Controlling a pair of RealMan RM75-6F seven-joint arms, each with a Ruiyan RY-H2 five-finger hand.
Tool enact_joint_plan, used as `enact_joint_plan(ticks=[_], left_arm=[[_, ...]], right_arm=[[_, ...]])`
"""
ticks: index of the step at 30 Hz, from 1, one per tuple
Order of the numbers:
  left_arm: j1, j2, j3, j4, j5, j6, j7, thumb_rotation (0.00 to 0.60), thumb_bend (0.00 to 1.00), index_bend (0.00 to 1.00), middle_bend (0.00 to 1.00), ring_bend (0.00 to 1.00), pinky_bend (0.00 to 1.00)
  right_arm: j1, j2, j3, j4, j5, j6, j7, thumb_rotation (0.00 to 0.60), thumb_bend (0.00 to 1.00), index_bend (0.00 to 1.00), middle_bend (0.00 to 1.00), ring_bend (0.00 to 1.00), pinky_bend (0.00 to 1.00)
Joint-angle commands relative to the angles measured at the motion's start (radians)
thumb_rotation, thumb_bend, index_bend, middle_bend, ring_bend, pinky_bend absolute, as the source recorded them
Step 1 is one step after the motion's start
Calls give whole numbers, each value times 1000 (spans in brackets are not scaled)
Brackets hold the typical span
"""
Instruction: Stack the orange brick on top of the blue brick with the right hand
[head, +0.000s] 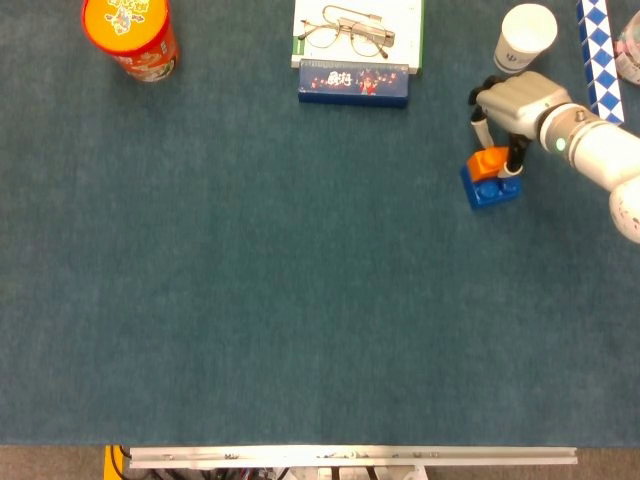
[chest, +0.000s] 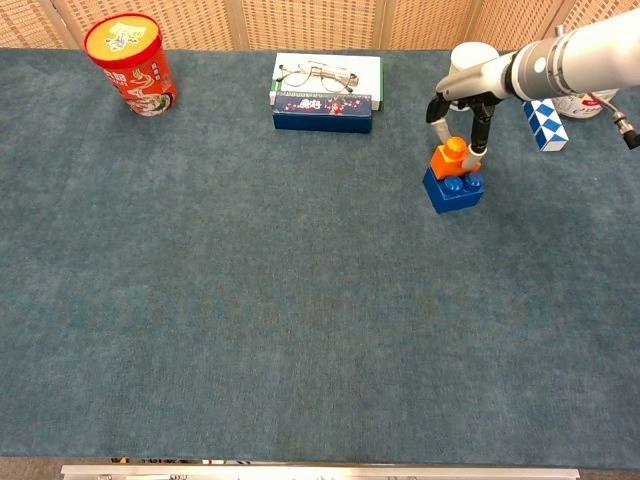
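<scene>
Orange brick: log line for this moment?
right hand: holds orange brick | orange brick: on blue brick | left hand: not in view

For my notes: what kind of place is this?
Probably an indoor lab or test table: blue cloth, wicker screen behind, and mixed props such as eyeglasses and a snack canister.

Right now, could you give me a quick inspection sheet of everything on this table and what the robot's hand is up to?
Surface: dark teal carpet-like tabletop, with a metal strip at the near edge.
Job's things: small orange plastic brick sits on the blue plastic brick.
Hands: right hand holds the orange brick between its fingers; left hand not seen.
Clutter: red cylindrical snack can; wire-frame glasses on a white box; dark blue box; white paper cup; blue-and-white folding puzzle.
Cables: thin cable near the right arm.
Surroundings: woven wicker panels behind.
</scene>
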Motion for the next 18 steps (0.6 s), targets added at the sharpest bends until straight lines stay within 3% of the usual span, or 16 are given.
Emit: enact_joint_plan(ticks=[1,15,18], left_arm=[[0,0,0,-1,1,1,-1,600,0,463,465,380,524],[1,2,1,-4,5,4,1,600,0,463,465,380,524],[1,2,2,-5,5,4,2,600,0,463,465,380,524]], right_arm=[[0,-3,-4,2,-1,0,0,600,199,603,153,22,134],[3,-12,-31,2,-3,5,-2,600,199,598,153,22,134],[5,0,-33,-13,-5,7,-2,600,198,461,153,22,134]])
